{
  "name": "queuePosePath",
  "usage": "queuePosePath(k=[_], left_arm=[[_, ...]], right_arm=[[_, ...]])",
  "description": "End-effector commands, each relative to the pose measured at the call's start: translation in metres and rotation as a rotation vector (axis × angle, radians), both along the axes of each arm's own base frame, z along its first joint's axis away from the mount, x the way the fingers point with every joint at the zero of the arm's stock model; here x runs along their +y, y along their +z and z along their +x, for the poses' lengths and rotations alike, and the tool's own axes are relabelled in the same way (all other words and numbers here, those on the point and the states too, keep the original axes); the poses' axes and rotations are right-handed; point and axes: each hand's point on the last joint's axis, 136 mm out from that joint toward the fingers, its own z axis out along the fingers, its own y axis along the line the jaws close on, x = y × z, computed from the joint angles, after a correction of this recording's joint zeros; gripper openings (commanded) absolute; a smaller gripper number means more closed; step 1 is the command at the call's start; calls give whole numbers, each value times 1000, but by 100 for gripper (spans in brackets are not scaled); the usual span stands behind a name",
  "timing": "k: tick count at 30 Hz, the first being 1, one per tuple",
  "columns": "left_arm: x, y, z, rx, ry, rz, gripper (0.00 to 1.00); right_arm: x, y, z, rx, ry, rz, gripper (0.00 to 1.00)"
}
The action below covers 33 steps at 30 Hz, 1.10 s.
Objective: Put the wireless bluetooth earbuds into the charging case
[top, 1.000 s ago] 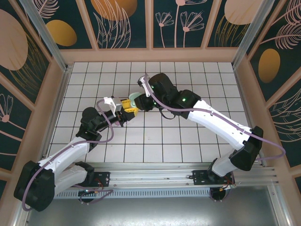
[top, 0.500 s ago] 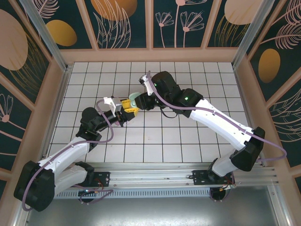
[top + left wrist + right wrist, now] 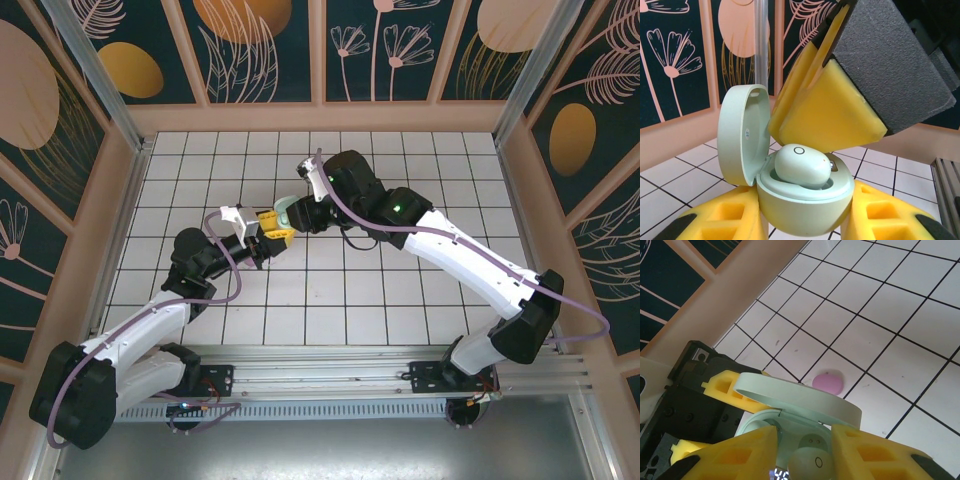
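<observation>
Mint-green earbud (image 3: 802, 165) lies flat in the charging case (image 3: 805, 207), its long axis level and its ring-marked end toward the upright lid (image 3: 737, 135). Left gripper (image 3: 807, 222) is clamped on the case. Right gripper (image 3: 805, 442) hangs just above, fingers parted (not clasping the bud). The lid's tiny print (image 3: 747, 133) is unreadable; glowing digits (image 3: 776, 475) are cut off. A pink earbud (image 3: 827, 381) lies on a tile (image 3: 890, 305).

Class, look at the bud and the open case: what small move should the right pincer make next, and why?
Probably lift the right pincer straight off. The mint earbud already sits in the charging case, held by the left pincer; the right fingers seem apart from it.
</observation>
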Motion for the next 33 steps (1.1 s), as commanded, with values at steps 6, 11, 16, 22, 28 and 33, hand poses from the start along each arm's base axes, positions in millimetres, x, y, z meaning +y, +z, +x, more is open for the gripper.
queuePosePath(k=[6,11,16,22,28,33], left_arm=[[-2,13,-6,-50,-25,-19,0],[-2,12,-5,-48,-24,-17,0],[-3,13,-4,-52,-23,-18,0],[-4,14,-3,-51,-29,-17,0],[-3,14,-4,-51,-25,-18,0],[-2,13,-5,-50,-20,-16,0]], right_arm=[[-14,27,9,-21,-73,73,34],[-19,27,13,-14,-86,87,34],[-15,28,9,2,-52,110,34],[-14,30,8,5,-43,121,34],[-20,34,3,12,-47,145,31],[-28,30,-5,33,-53,146,32]])
